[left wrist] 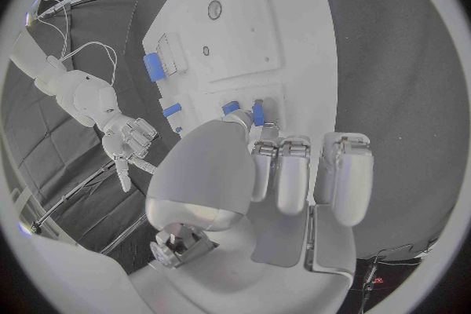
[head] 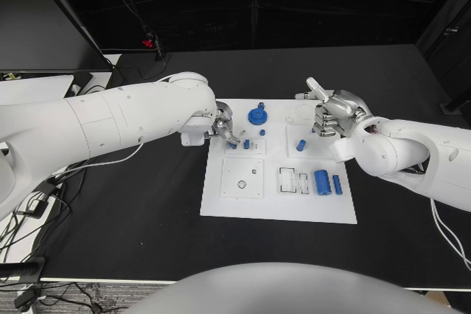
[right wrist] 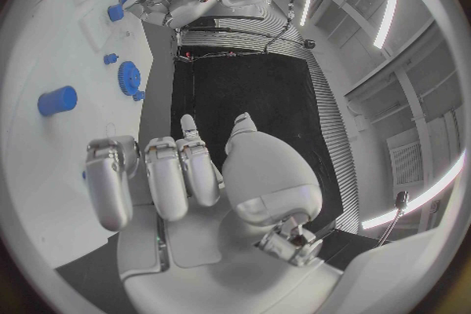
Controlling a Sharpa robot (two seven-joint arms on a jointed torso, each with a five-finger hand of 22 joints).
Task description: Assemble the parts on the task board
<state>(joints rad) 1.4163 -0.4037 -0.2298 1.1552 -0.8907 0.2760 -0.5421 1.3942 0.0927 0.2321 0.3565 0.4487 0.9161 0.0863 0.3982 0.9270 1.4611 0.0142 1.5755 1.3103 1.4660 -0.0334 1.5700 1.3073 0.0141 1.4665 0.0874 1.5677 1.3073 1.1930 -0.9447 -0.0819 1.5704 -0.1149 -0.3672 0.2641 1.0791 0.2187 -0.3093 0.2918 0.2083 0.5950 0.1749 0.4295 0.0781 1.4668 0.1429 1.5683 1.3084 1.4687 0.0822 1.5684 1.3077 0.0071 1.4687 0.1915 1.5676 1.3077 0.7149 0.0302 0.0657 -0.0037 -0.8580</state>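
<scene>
Blue gear [head: 257, 115] is sitting on the board [head: 221, 201]; loose blue cylinders [head: 321, 182] are still lying flat. Left hand [head: 224, 131] is pinching a small blue peg [head: 246, 144]. Right hand [head: 333, 114] is hovering curled, holding nothing.

Black table [head: 137, 212] under white task board [head: 280, 208].

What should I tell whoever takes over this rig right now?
Left hand: fingers down at a small blue piece on the white board; whether it grips it is unclear.
Right hand: over the board's far right part, fingers curled, holding nothing.
On the board: blue gear, short peg, large cylinder, thin pin.
Pieces mostly lie loose, so most of the assembly looks left.
</scene>
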